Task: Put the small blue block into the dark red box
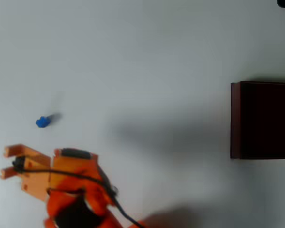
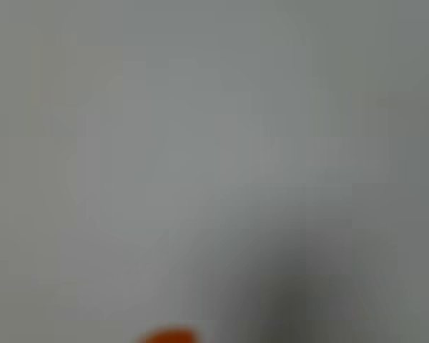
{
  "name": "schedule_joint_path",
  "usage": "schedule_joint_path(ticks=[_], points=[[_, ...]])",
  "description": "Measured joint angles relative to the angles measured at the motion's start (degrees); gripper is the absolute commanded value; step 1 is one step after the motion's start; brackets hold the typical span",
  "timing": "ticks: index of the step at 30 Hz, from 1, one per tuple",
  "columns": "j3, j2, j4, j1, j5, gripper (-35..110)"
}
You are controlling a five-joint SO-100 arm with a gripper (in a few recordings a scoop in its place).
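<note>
Open the shut, empty gripper, swing it up-picture over blue block, straddle it squarely, then pinch; red box far right.

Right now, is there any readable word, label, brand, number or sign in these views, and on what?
None readable. The small blue block, the dark red box, the orange gripper and the table carry no visible text; the wrist view is too blurred to tell.
</note>
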Motion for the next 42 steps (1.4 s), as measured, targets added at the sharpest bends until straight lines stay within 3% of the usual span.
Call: schedule_joint_path(ticks=[5, 12, 18, 32, 36, 42], points=[[-13.6, -11.5, 4.9, -2.0, 4.2, 0], [-15.0, -12.5, 6.0, 0.4, 18.2, 0], [-10.8, -11.7, 5.9, 2.2, 40.1, 19], [-7.5, -15.5, 1.6, -6.7, 105.7, 27], [-10.5, -22.5, -0.7, -8.1, 115.7, 28], [-21.7, -32.6, -1.0, -7.3, 121.0, 30]])
